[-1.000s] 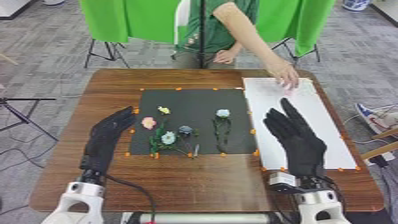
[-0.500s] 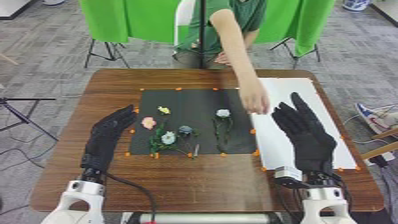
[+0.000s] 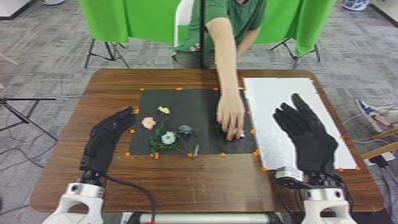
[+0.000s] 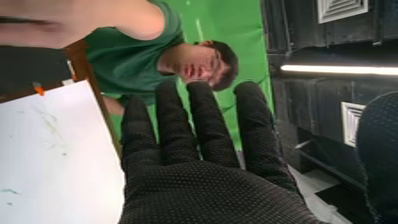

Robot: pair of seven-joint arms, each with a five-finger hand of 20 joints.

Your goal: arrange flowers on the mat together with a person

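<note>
Placing step, I'd judge: person's hand (image 3: 231, 112) low over the right part of the dark mat (image 3: 191, 100); yellow flower (image 3: 163, 110), pink flower (image 3: 148, 122), white flower (image 3: 168, 138) on its left half. Right hand (image 3: 308, 142) right of it, fingers straight, spread, empty; left hand (image 3: 107, 135) opposite, open — next, wait for that reach to clear.

On the table (image 3: 178, 182), several flowers (image 3: 168, 137) lie on the left half of the mat (image 3: 197, 111), with the sheet (image 3: 269, 95) just beside the mat, to its right.
</note>
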